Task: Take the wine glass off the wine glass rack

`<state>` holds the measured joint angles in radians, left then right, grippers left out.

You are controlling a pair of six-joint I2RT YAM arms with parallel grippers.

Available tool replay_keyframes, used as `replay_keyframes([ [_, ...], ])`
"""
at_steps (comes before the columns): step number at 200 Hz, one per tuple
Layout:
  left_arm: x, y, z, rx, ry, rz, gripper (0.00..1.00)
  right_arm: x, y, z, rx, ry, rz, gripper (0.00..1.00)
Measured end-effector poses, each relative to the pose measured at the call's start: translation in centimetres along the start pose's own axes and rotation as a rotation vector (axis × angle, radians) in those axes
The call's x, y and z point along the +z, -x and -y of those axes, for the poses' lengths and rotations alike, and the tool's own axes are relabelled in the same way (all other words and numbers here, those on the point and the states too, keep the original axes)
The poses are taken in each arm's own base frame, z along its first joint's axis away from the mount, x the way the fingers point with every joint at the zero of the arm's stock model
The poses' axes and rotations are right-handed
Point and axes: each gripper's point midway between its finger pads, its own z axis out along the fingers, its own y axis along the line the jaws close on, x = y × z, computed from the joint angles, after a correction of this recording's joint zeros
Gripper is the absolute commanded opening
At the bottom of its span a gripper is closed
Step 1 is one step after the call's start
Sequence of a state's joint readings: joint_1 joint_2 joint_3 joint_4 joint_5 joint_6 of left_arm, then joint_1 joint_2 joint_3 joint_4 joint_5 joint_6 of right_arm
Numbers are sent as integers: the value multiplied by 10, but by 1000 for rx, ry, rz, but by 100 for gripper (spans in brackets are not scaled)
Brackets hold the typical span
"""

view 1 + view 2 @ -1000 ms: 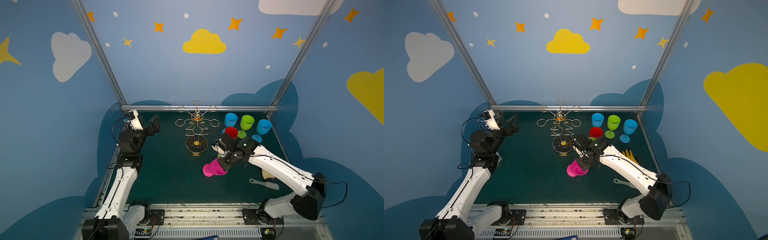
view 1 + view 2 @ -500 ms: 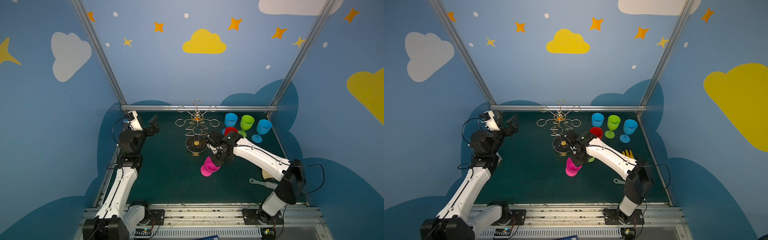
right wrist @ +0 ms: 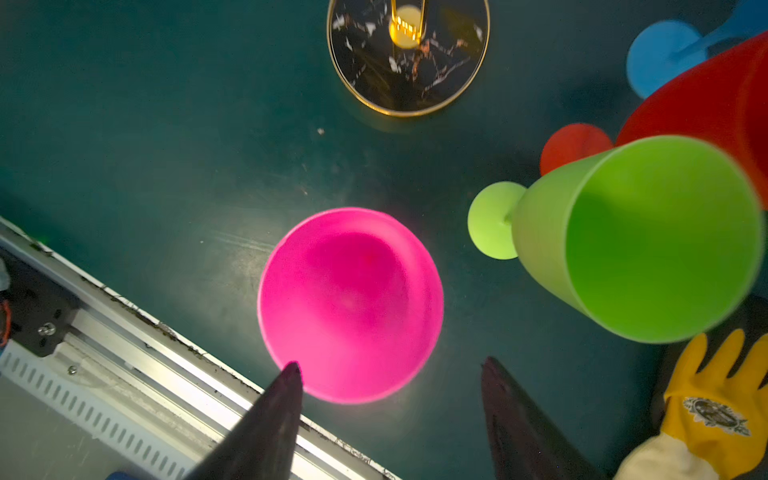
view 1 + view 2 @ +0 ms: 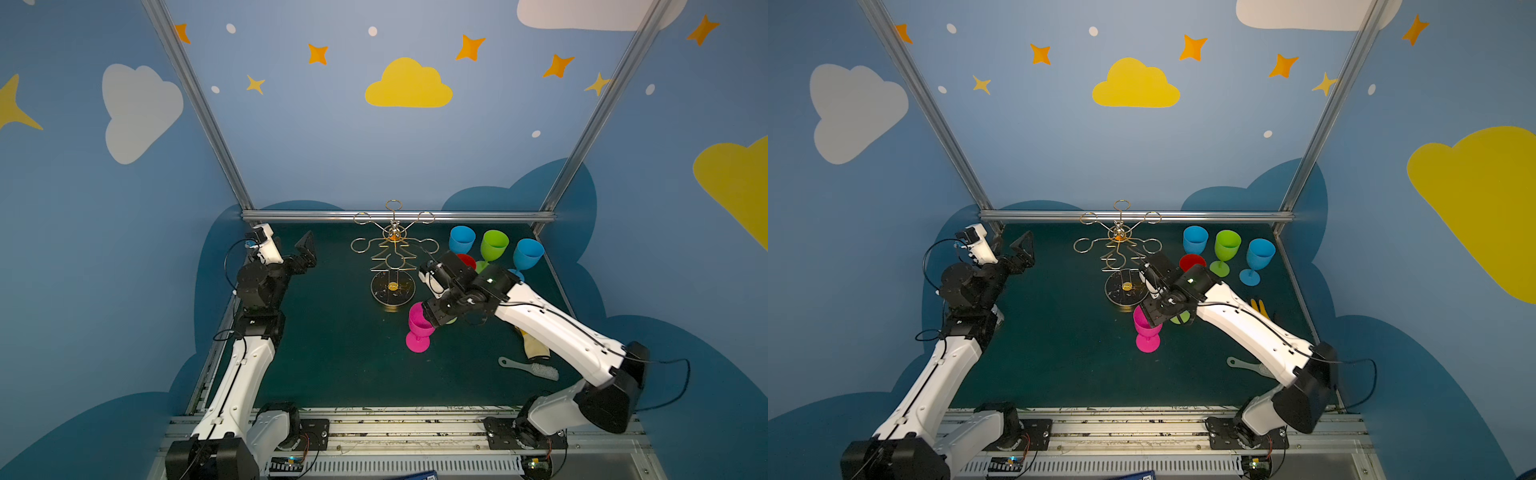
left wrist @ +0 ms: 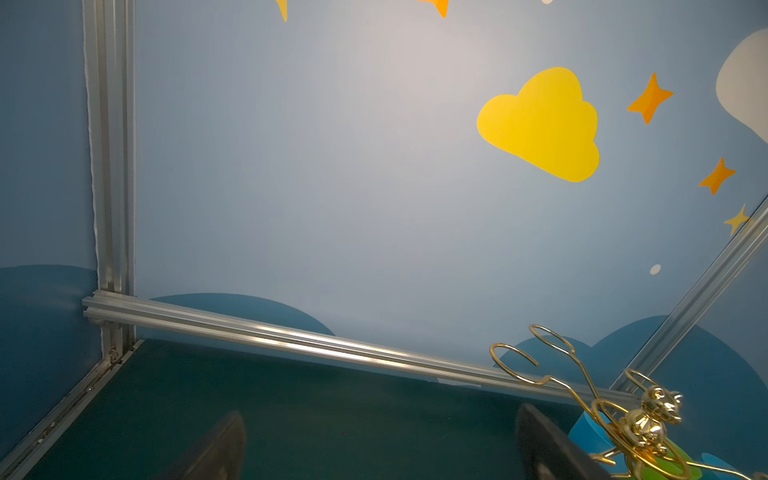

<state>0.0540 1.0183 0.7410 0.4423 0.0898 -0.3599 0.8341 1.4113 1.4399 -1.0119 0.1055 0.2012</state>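
Wine glass (image 4: pixel 419 330) in bright pink stands on its foot on the dark green mat (image 4: pixel 340 332), off the wine glass rack (image 4: pixel 392 257) and just in front of that rack's round base. The right arm reaches in from the right, elbow bent and wrist turned downward, so the right gripper (image 3: pixel 390 365) hangs over the near edge of the bowl. Its jaws are apart; one fingertip (image 3: pixel 293 368) overlaps the rim in the wrist view, though I cannot tell whether it touches. The left arm is raised at the back left, and the left gripper (image 4: pixel 306 251) points toward the back wall with jaws wide and nothing between them.

The glass is opaque, its open bowl facing up. The rack is gold wire with ring-ended arms on a dark marbled base.

To the right of the rack stand two blue glasses (image 4: pixel 461 240), a green glass (image 4: pixel 493 245) and a red glass (image 4: pixel 466 259). A second green glass (image 3: pixel 640 237) stands close beside the pink one, under the right wrist. A yellow glove (image 3: pixel 706 399) and a brush (image 4: pixel 530 368) lie further right.
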Motion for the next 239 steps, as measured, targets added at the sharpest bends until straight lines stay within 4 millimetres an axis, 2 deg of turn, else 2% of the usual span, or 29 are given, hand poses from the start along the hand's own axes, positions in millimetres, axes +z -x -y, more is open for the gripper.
replay_keyframes([
  [22,-3,-2,-4,22,22,3,100,-28,6,12,-1,9,144,84],
  [42,-10,-12,-12,38,47,6,99,-50,6,32,17,-3,283,88],
  [55,-14,-26,-18,38,60,-10,100,-59,2,53,49,-30,374,88],
  [75,-17,-55,-29,47,84,-72,100,-59,-5,86,109,-99,486,88],
  [104,-25,-85,-35,112,96,-147,99,-33,-22,138,225,-238,557,88],
  [132,-32,-123,-38,163,87,-220,100,11,-52,188,340,-380,531,88],
  [159,-40,-166,-47,199,106,-300,99,53,-92,219,394,-486,489,88],
  [180,-49,-196,-58,226,132,-360,100,74,-115,237,432,-530,461,88],
  [196,-56,-211,-65,245,146,-392,100,80,-119,249,457,-549,450,88],
  [208,-61,-220,-70,254,154,-408,100,82,-115,257,466,-557,460,88],
  [239,-67,-226,-81,251,177,-404,100,88,-101,271,482,-527,526,88],
])
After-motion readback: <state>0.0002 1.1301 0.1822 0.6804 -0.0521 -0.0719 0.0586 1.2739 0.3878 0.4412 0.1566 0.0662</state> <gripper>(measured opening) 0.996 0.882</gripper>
